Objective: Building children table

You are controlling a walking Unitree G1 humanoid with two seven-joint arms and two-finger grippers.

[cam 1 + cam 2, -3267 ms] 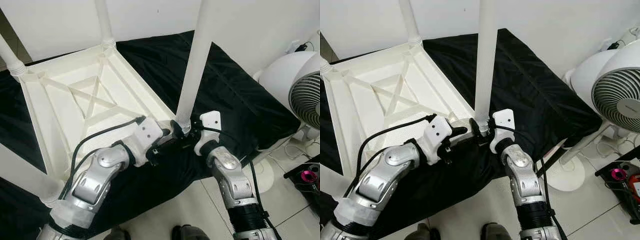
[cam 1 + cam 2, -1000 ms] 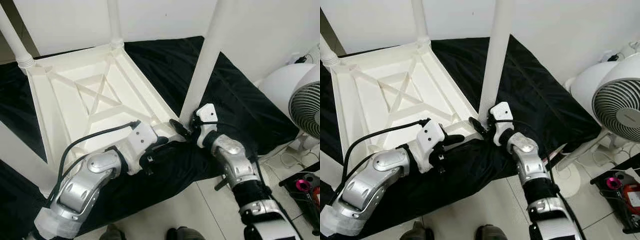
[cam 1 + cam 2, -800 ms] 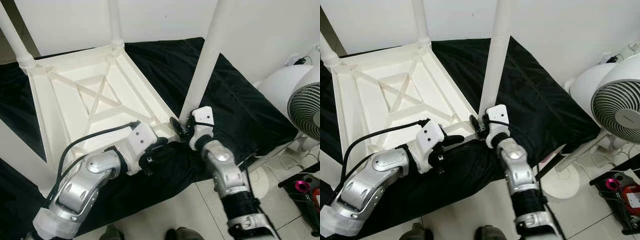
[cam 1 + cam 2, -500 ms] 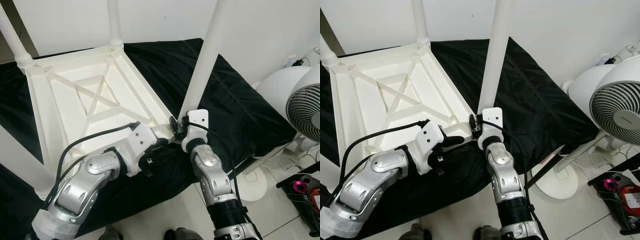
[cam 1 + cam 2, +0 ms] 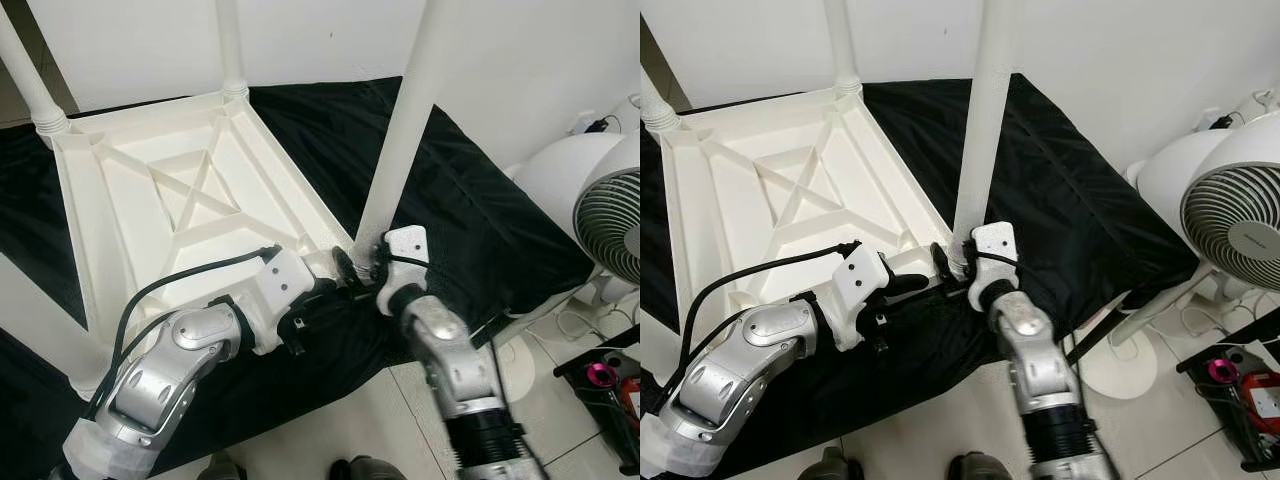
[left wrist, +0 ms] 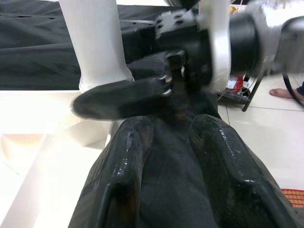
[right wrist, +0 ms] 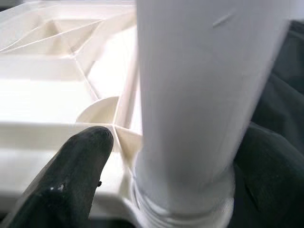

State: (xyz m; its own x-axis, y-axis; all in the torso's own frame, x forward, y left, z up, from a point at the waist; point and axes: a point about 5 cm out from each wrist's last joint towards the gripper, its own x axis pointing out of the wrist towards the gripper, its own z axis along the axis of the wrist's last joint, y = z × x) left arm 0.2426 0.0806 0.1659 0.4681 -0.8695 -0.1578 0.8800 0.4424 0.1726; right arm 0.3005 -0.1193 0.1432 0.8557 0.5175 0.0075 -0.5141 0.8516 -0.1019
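Right forearm swung back outward since half a second earlier, elbow now lower right; head camera held roughly the same framing.

Nearest: shoes of a person [image 5: 360,467] seen at bottom edge, on tiled floor [image 5: 330,425].

Left gripper [image 5: 923,282] reached in from lower left, hovering over black cloth [image 5: 470,210] at near corner of upturned white children's table [image 5: 170,200]. Fingers [image 6: 118,161] seen in left wrist view spread moderately apart over the cloth, gripping nothing.

Right gripper [image 5: 358,270] set at base of near leg [image 5: 400,120], where leg meets table corner socket. One finger [image 7: 71,175] seen left of leg in right wrist view, other side dark and blurred; leg sat between the fingers, not clasped, contact not fully resolved.

Table lay upside down on the cloth-covered surface, ribbed underside with X brace facing up. Near leg upright, slightly tilted in left eye view. Further legs noted: far corner leg [image 5: 228,45], far left leg [image 5: 25,75], and a nearer left leg [image 5: 40,335] at left edge.

Right of the cloth: white fan [image 5: 1230,200] on stand, cables on floor, pink-and-dark item [image 5: 1220,375] at right edge. White wall [image 5: 300,30] behind.
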